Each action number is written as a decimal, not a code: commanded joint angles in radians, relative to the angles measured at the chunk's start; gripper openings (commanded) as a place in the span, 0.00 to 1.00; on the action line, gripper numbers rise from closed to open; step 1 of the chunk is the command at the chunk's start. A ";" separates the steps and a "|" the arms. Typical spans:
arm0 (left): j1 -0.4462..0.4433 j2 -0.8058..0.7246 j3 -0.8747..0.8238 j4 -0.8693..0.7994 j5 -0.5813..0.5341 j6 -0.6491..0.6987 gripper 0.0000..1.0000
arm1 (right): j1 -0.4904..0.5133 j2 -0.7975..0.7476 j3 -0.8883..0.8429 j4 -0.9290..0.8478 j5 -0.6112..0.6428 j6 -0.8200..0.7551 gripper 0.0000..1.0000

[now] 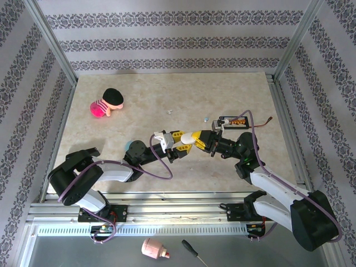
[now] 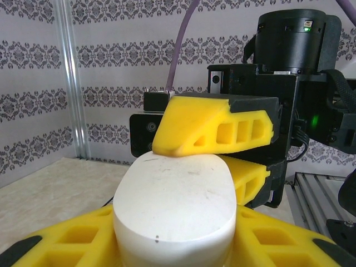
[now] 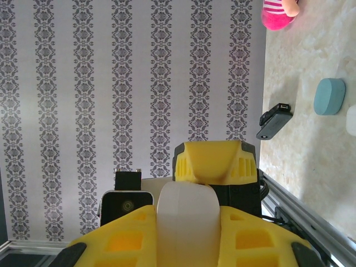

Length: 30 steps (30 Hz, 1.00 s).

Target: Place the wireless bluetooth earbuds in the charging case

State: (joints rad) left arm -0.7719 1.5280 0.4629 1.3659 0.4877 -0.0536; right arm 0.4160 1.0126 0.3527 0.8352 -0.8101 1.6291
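A white pebble-shaped charging case (image 2: 172,194) hangs above the table middle, held from one end. My left gripper (image 1: 179,146) is part open around its near end, yellow fingers (image 2: 61,239) on both sides. From the right, my right gripper (image 1: 192,137) is shut on the other end, with the case (image 3: 187,222) squeezed between its pads. In the left wrist view the right gripper's fingers (image 2: 217,130) clamp the case's far end from above and below. Two tiny earbuds lie on the table behind, a white one (image 1: 168,112) and a pale blue one (image 1: 206,118).
A teal case (image 1: 133,146) lies by the left arm and shows in the right wrist view (image 3: 329,95). A black device with a cable (image 1: 233,120) sits behind the right arm. A pink doll with a black cap (image 1: 107,103) lies far left. Metal rails edge the table.
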 commanded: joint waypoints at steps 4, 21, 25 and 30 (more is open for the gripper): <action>0.000 0.009 0.023 0.061 0.051 -0.008 0.36 | -0.008 -0.018 -0.003 0.036 0.032 0.011 0.12; 0.000 0.026 0.021 0.061 0.058 -0.008 0.47 | -0.006 -0.019 -0.003 0.035 0.037 0.018 0.13; 0.000 0.026 0.024 0.061 0.059 -0.010 0.41 | -0.006 -0.021 -0.003 0.030 0.037 0.016 0.13; 0.000 0.022 0.026 0.061 0.060 -0.014 0.32 | -0.006 -0.021 -0.003 0.023 0.037 0.013 0.13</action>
State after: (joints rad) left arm -0.7692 1.5455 0.4671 1.3777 0.4976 -0.0574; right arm 0.4145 1.0065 0.3511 0.8349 -0.8028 1.6474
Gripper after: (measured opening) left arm 0.363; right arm 0.165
